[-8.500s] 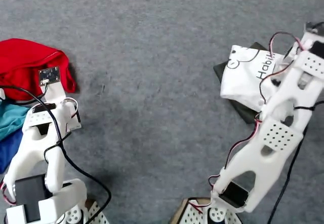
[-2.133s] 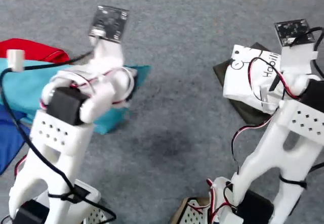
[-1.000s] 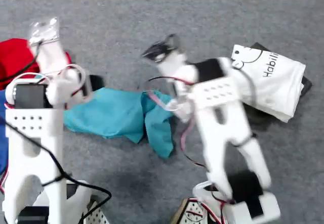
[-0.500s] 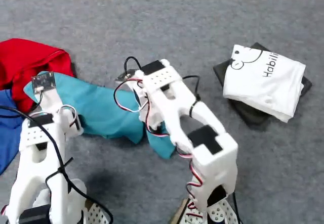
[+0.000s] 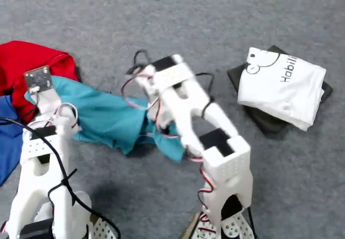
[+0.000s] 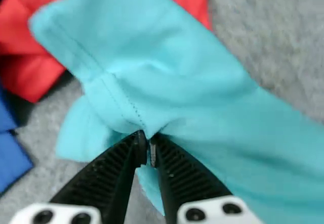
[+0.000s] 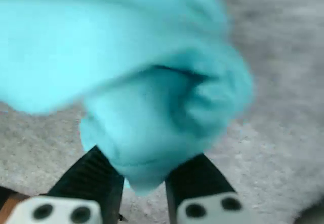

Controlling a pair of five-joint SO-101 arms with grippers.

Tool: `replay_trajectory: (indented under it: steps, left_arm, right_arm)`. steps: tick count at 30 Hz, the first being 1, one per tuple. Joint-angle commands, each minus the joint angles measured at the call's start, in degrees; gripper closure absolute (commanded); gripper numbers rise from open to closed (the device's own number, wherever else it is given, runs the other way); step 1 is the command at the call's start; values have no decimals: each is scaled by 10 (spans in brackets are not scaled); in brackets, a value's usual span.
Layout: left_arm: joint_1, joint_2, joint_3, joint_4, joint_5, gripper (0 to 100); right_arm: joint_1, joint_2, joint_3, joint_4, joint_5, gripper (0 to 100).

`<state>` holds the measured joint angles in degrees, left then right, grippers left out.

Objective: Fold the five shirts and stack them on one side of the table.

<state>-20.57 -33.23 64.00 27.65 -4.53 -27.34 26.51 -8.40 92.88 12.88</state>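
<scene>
Swung across from the white shirt (image 5: 280, 90), the right gripper (image 7: 143, 176) now clamps a bunched end of the teal shirt (image 5: 102, 117). At the opposite end the left gripper (image 6: 147, 145) pinches a seam, likely so the two can stretch it flat.

The teal shirt (image 5: 108, 117) is looking like soft matt knit cloth w/ a fine stitched hem, creasing easily, and the red shirt (image 5: 27, 66), blue shirt (image 5: 6, 142) and folded white shirt (image 5: 280, 88) are showing the same dull cotton-type finish. The table (image 5: 215, 28) is wearing a grey, rough, felt-like cover, v. matt. The left arm (image 5: 38, 155) and right arm (image 5: 183, 96) are showing smooth white plastic shells, while the left gripper (image 6: 147, 142) and right gripper (image 7: 147, 155) are showing black matt plastic, ribbed on the left one's fingers (image 6: 119, 166).
</scene>
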Motion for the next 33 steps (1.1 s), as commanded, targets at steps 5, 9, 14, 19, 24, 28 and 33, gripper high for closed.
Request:
replay_trajectory:
  steps: [5, 9, 14, 19, 24, 28, 33]
  left_arm:
    - [-79, -7, -112, -11, -2, 980]
    - [-94, -7, -138, -11, -2, 977]
    - [-97, -7, -140, -10, -2, 976]
    - [-122, -7, -157, 15, 4, 975]
    - [-163, -7, -228, 120, 42, 886]
    - [-158, -13, -284, 221, 48, 829]
    - [-113, -13, -386, 373, 46, 829]
  right_arm:
    - [109, 1, -149, 26, -1, 993]
    - [123, 1, -206, 23, -1, 990]
    - [130, 1, -233, 23, -5, 975]
    - [145, 0, -235, 44, -4, 805]
    - [184, -2, -236, 81, -2, 687]
    - [214, -2, -230, 91, -2, 684]
    - [207, -2, -205, 91, -4, 684]
